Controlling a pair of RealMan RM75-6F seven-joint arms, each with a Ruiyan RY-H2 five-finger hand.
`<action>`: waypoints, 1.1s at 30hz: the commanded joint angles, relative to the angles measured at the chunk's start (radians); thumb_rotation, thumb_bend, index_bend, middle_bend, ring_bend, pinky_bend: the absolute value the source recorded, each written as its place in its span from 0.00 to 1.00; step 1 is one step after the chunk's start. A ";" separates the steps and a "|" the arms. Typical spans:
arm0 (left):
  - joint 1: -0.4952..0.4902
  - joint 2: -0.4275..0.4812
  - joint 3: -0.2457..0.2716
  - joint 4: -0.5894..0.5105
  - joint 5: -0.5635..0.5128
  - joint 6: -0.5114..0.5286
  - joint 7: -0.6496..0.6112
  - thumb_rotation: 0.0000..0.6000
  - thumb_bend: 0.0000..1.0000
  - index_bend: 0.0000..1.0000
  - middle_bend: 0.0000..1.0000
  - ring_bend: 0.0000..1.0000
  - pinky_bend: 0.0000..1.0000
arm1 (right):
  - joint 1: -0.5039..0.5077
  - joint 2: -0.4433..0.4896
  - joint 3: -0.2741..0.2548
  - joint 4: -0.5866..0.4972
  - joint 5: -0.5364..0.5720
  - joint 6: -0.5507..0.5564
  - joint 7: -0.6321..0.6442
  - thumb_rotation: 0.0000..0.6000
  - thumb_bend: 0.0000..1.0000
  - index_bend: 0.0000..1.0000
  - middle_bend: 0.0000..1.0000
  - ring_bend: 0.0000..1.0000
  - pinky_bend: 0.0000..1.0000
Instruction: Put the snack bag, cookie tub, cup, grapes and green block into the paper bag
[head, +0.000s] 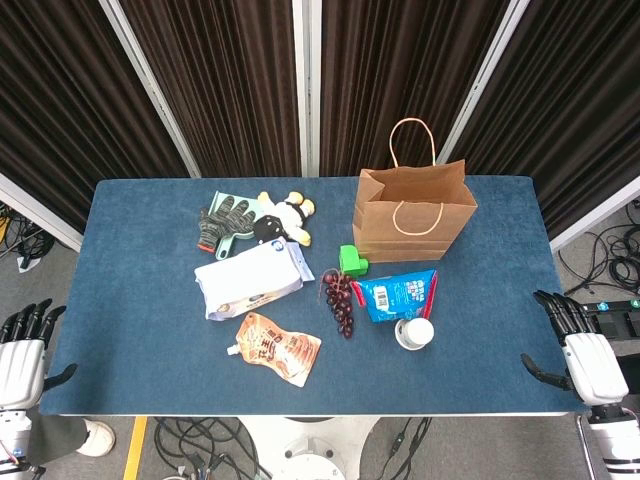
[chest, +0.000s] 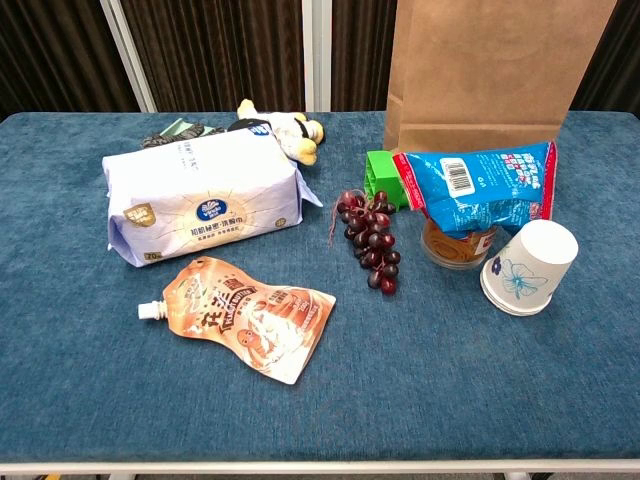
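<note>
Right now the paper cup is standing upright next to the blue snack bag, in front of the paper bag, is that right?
Not quite. The paper cup is standing upside down, not upright, as the chest view shows. It is next to the blue snack bag, in front of the paper bag.

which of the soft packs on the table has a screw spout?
The orange drink pouch, nearest the front edge, with a white spout at its left corner. The white tissue pack and blue snack bag are flat-sealed, with no spout.
</note>
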 joint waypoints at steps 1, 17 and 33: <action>-0.001 0.001 -0.001 -0.001 0.000 -0.001 0.000 1.00 0.04 0.23 0.20 0.12 0.15 | 0.002 0.000 0.000 0.002 -0.001 -0.002 0.001 1.00 0.19 0.00 0.07 0.00 0.03; -0.008 0.000 0.001 -0.002 -0.002 -0.017 -0.012 1.00 0.04 0.23 0.20 0.12 0.15 | 0.148 0.050 0.033 -0.096 -0.041 -0.177 -0.115 1.00 0.16 0.00 0.08 0.00 0.04; -0.004 -0.009 -0.001 0.039 -0.033 -0.040 -0.060 1.00 0.04 0.23 0.20 0.12 0.15 | 0.501 -0.128 0.157 -0.126 0.197 -0.634 -0.354 1.00 0.07 0.00 0.07 0.00 0.04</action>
